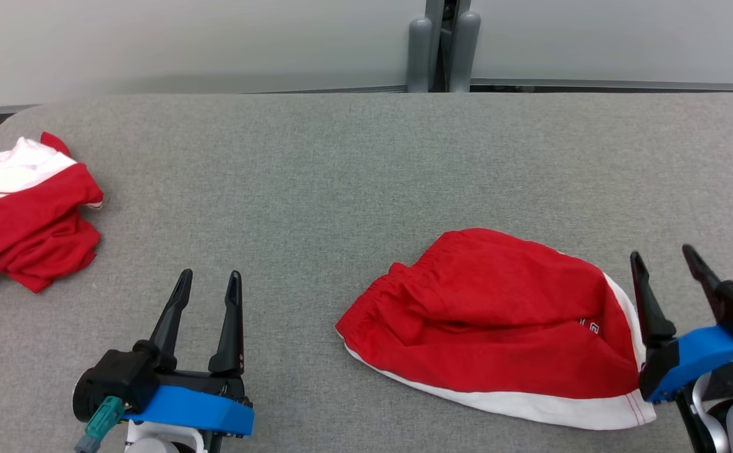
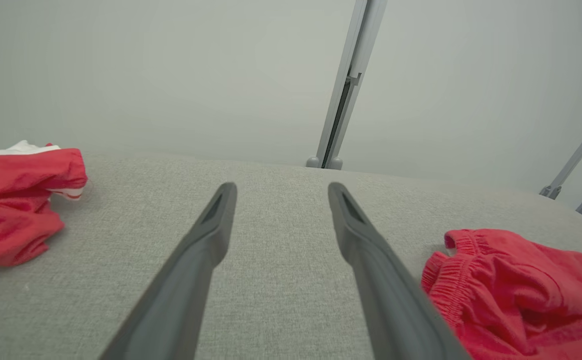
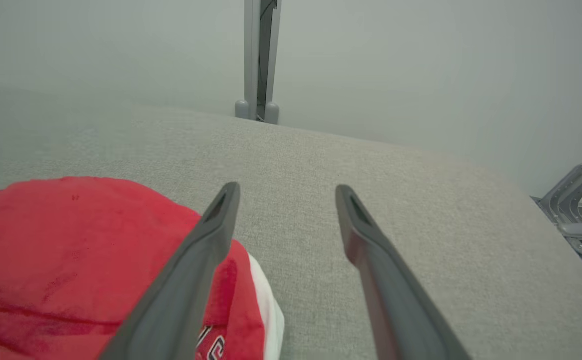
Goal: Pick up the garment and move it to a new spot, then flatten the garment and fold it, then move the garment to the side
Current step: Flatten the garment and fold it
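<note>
The garment (image 1: 492, 321) is a pair of red shorts with a white hem, lying folded over on the grey table at the right of centre; its elastic waistband points left. It also appears at the right of the left wrist view (image 2: 520, 290) and at the lower left of the right wrist view (image 3: 81, 260). My right gripper (image 1: 665, 261) stands open just beyond the garment's right edge, holding nothing. My left gripper (image 1: 209, 282) stands open at the lower left, well clear of the garment, with bare table between its fingers.
A second red and white garment (image 1: 20, 214) lies crumpled at the table's far left edge, seen too in the left wrist view (image 2: 16, 200). A grey post (image 1: 445, 44) rises behind the table (image 1: 341, 163). Grey chair legs (image 3: 575, 200) stand off the right end.
</note>
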Tool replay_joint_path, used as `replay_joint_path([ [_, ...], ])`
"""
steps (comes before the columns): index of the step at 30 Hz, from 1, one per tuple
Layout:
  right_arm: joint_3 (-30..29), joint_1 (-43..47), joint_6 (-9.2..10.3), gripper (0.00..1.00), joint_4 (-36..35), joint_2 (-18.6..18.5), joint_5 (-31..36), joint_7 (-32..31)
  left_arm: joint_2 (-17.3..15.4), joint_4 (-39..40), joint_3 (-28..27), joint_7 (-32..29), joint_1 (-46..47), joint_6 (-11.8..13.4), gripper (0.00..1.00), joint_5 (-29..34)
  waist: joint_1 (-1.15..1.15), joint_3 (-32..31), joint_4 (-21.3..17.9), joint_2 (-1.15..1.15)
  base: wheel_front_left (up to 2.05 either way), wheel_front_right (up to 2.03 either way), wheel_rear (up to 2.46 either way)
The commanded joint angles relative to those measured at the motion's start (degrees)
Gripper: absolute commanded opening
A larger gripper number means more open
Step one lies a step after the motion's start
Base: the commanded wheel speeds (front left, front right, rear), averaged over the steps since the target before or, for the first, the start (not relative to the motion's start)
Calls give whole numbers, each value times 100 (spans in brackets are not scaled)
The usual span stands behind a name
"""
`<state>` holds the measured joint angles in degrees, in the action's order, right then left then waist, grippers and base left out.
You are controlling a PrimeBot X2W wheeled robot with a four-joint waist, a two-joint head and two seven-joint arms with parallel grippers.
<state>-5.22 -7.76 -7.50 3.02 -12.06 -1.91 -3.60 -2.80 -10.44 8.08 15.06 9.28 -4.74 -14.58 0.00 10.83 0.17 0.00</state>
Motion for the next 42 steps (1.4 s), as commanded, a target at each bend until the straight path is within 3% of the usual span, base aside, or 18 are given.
replay_joint_path([
  [1, 8, 83, 1, 100, 202, -34, -72, -182, -18, 28, 10, 17, 52, 20, 100, -42, 0, 68, 67, 0, 0, 0, 0],
  [15, -65, 516, 1, 100, 1100, 197, -425, -679, -18, 48, 29, 17, 175, 65, 100, -87, 0, 221, 106, 0, 0, 0, 0],
  [16, -39, 493, 1, 75, 1146, 188, -450, -709, -18, 40, 29, 17, 183, 63, 100, -84, 0, 220, 94, 0, 0, 0, 0],
  [17, -17, 457, 1, 22, 1175, 174, -481, -704, -18, 35, 27, 17, 190, 61, 100, -83, 0, 218, 82, 0, 0, 0, 0],
  [18, 2, 417, 1, 0, 1194, 150, -497, -688, -18, 26, 31, 17, 196, 57, 100, -85, 0, 211, 72, 0, 0, 0, 0],
  [29, -206, 22, 1, 0, 889, 2, -360, -4, -18, -16, 78, 17, 151, 79, 100, -144, 0, 79, 75, 0, 0, 0, 0],
  [42, -118, -553, 1, 0, 470, -186, -187, -32, -18, 47, 102, 17, 133, 105, 100, -185, 0, 119, 177, 0, 0, 0, 0],
])
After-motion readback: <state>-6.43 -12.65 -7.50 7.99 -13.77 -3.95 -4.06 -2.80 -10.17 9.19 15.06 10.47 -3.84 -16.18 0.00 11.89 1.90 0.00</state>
